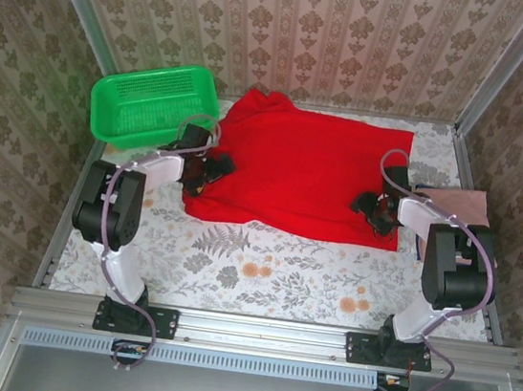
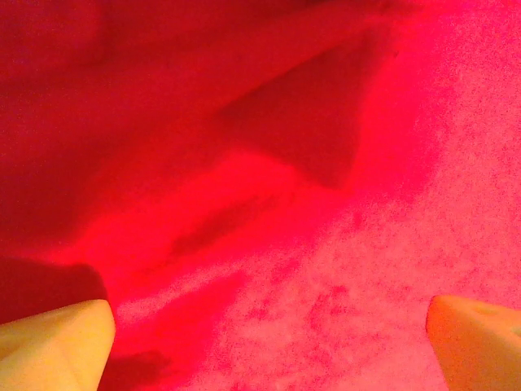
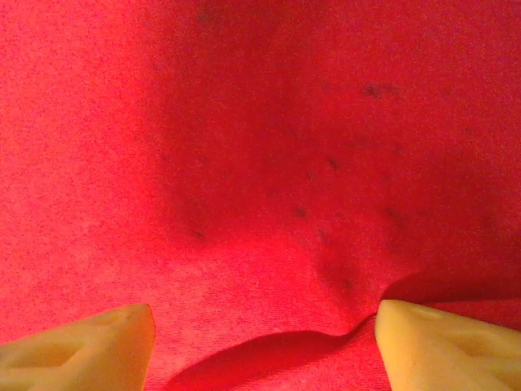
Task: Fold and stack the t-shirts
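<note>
The left hand [image 1: 211, 171] sits low over the left edge of the red t-shirt [image 1: 304, 167], its fingers [image 2: 57, 346] spread wide apart with nothing between them but rumpled red cloth lying below. Behind it the forearm runs out toward the left side of the tabletop [image 1: 281, 266], the elbow folds there, and the upper link drops back to the base at the near edge.

The right hand [image 1: 366, 209] mirrors it at the shirt's near right corner. Its fingers [image 3: 81, 346] also stand apart, a low ridge of red cloth between them, pressed by neither. Its forearm reaches in from the right, elbow bent high over the right rim.

The red t-shirt lies spread across the far middle of the tabletop. The pink t-shirt [image 1: 458, 202] lies at the right edge, behind the right arm. A green basket [image 1: 153, 104] stands at the far left corner.
</note>
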